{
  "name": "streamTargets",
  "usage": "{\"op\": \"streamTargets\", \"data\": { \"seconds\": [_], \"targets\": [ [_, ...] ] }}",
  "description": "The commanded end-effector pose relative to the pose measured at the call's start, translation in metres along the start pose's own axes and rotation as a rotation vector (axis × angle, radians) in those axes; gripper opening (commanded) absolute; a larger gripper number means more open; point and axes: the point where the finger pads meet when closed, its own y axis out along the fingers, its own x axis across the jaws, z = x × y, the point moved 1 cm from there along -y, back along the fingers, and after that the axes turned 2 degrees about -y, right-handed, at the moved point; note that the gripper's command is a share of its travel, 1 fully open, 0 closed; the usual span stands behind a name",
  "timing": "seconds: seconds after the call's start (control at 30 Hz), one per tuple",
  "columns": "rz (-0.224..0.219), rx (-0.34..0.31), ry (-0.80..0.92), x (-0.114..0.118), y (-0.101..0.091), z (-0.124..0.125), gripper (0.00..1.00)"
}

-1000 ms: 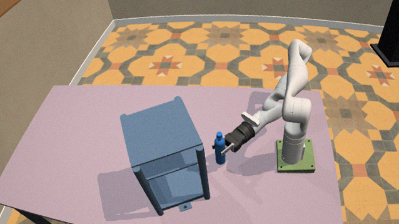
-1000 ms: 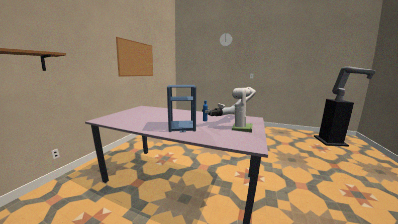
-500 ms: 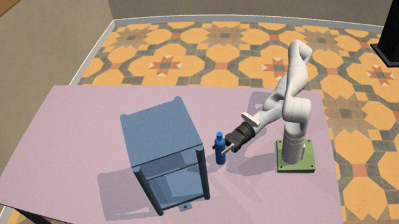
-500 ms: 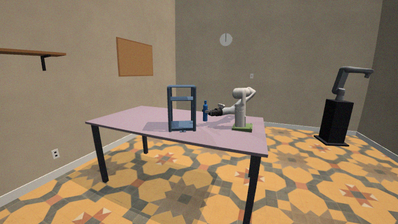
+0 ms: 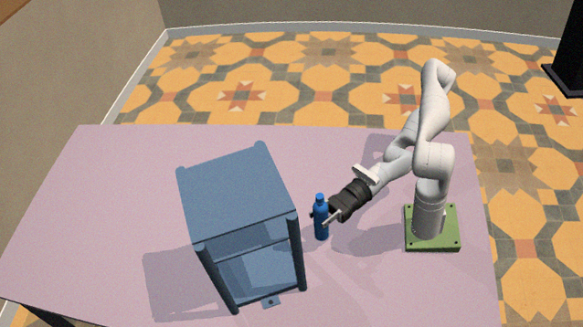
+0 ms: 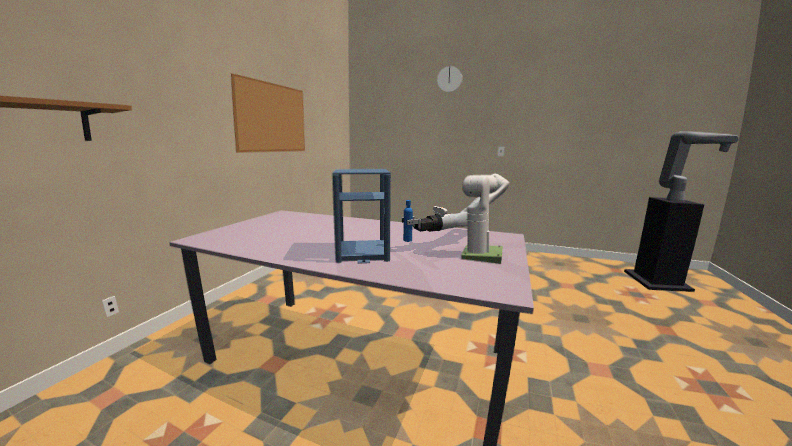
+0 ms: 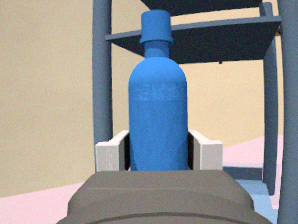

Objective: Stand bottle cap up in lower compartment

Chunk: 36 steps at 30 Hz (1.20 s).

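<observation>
Pink surface (image 5: 99, 199) carries my rack (image 5: 231, 190); my gripper (image 5: 330, 218) pinches the bottle (image 5: 320, 217) mid-body, upright, so I can slide it in sideways.

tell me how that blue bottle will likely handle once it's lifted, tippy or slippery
Probably tippy: the bottle is tall and narrow on a small base. It looks smooth and round, so it might twist or slip between the flat fingers of the hand. It seems stiff, since the squeeze leaves no visible dent.

Blue bottle (image 5: 320, 217) w/ cap up, upright, clamped in jaws. Just beside blue shelving unit (image 5: 298, 253), outside its front-right post.
</observation>
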Motion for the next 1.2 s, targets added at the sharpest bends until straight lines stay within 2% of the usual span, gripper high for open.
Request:
{"op": "streamTargets", "data": {
  "seconds": [0.0,0.43,1.17],
  "targets": [
    [0.001,0.003,0.000,0.000,0.002,0.001,0.00],
    [0.001,0.003,0.000,0.005,0.016,0.001,0.00],
    [0.001,0.003,0.000,0.023,0.065,0.000,0.00]
  ]
}}
